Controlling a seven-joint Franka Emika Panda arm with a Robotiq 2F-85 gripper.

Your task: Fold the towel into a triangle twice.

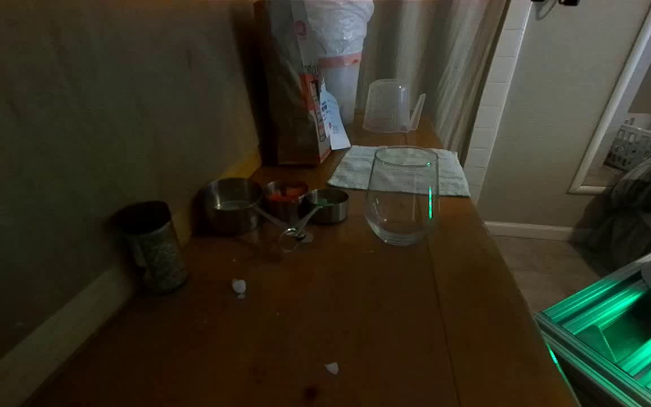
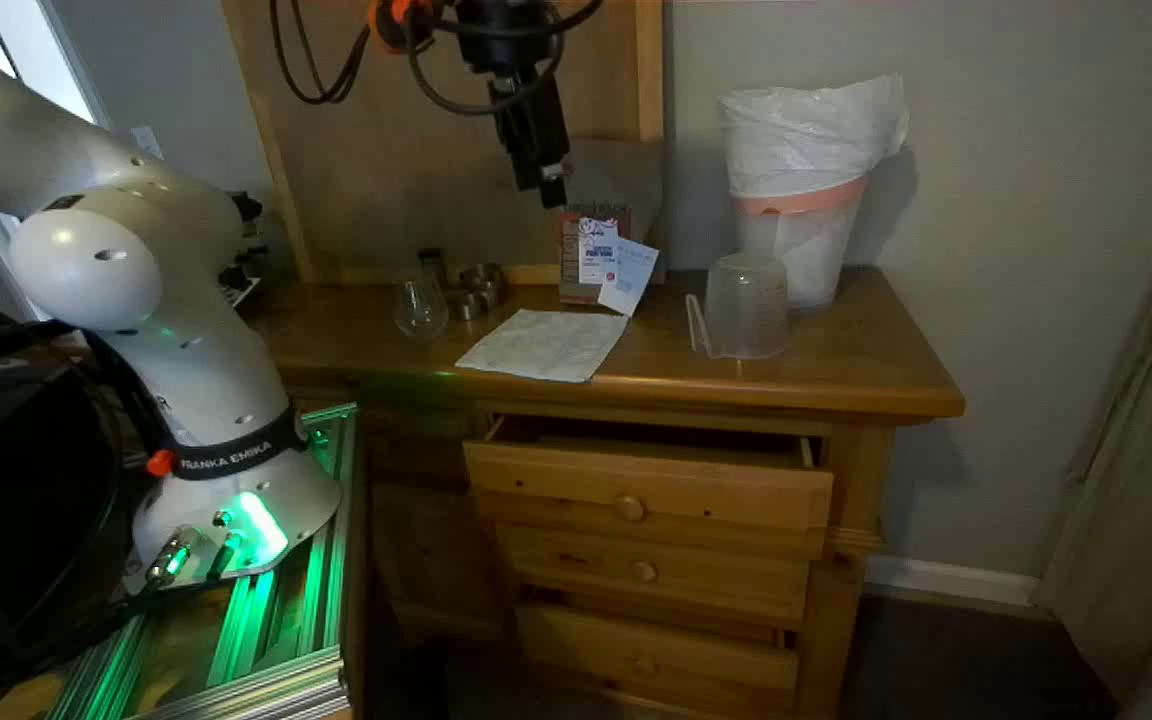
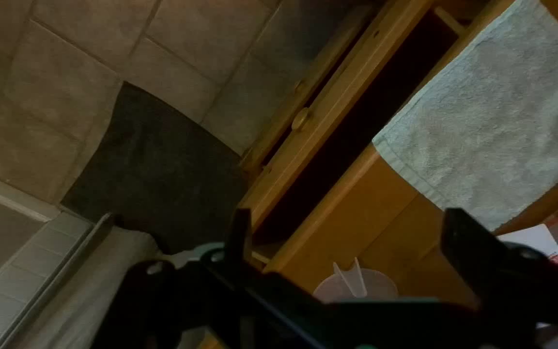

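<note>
A pale grey-white towel (image 1: pixel 351 169) lies flat on the wooden desk, spread as a four-sided sheet. It shows in both exterior views (image 2: pixel 546 345) and in the wrist view (image 3: pixel 497 116) at the upper right, where its far right part is cut off by the frame. One corner reaches the desk's front edge above an open drawer. In an exterior view the glass stands in front of part of it. My gripper (image 2: pixel 551 190) hangs above the desk, well over the towel and apart from it. In the wrist view its fingers (image 3: pixel 347 213) are wide apart with nothing between them.
A stemless glass (image 1: pixel 402 220), metal measuring cups (image 1: pixel 232 206) and a dark-lidded jar (image 1: pixel 159 254) stand beside the towel. A paper bag (image 1: pixel 297 113) with a receipt, a clear pitcher (image 2: pixel 746 305) and a lined bin (image 2: pixel 801 220) stand nearby. The top drawer (image 2: pixel 646 485) is pulled out.
</note>
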